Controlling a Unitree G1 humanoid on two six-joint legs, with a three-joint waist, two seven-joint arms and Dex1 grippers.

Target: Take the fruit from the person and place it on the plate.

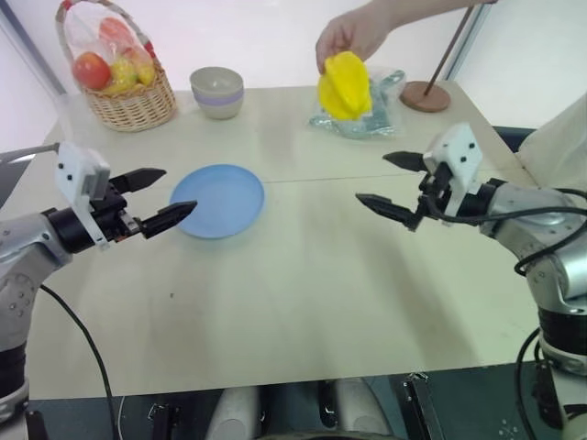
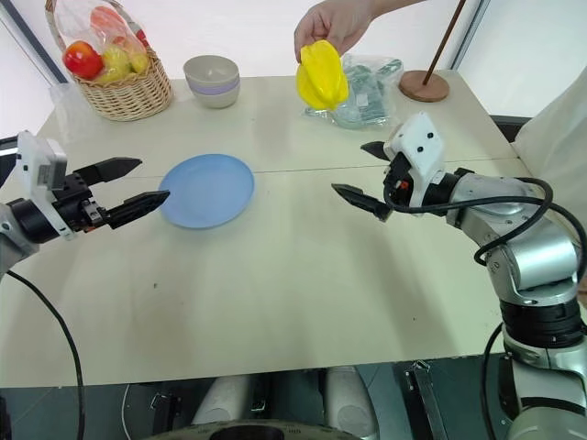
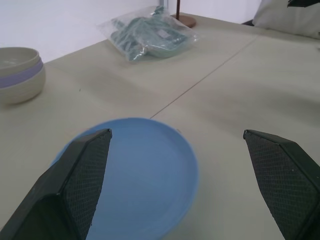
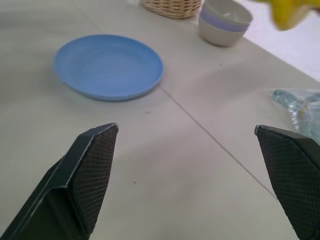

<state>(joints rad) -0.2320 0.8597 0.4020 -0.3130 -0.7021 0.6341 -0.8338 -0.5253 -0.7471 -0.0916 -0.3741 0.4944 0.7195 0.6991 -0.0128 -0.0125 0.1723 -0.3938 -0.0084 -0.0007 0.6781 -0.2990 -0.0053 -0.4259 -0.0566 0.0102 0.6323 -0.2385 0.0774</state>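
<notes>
The fruit [image 1: 345, 86] hangs at the upper middle of the left eye view, pinched from above by the person's hand [image 1: 356, 33], above a clear bag of green items [image 1: 365, 108] on the table [image 1: 303, 302] and well apart from both grippers. It looks like a hollow plastic shell with raised lobes: probably light and stiff, its glossy skin apt to slip, so a grip across the waist, with the pads seated in the grooves between lobes and below the person's fingers, seems the safest hold. The right gripper [image 1: 394, 183] sits at centre right with its jaws spread wide and empty, pointing toward frame left; the fruit is above and just left of it in the frame. The left gripper [image 1: 156, 196] at middle left is likewise wide and empty, its tips just beside the near edge of the plate [image 1: 218, 200]. The head views give the whole layout, including the wicker basket [image 1: 128, 96] of bagged fruit and the bowl [image 1: 217, 92] in the upper left. The right wrist view catches only a yellow smear of the fruit in its top right corner, yet shows the plate bare and the table seam running between its fingers. The left wrist view shows the plate close between its own fingers, with the bag beyond.
</notes>
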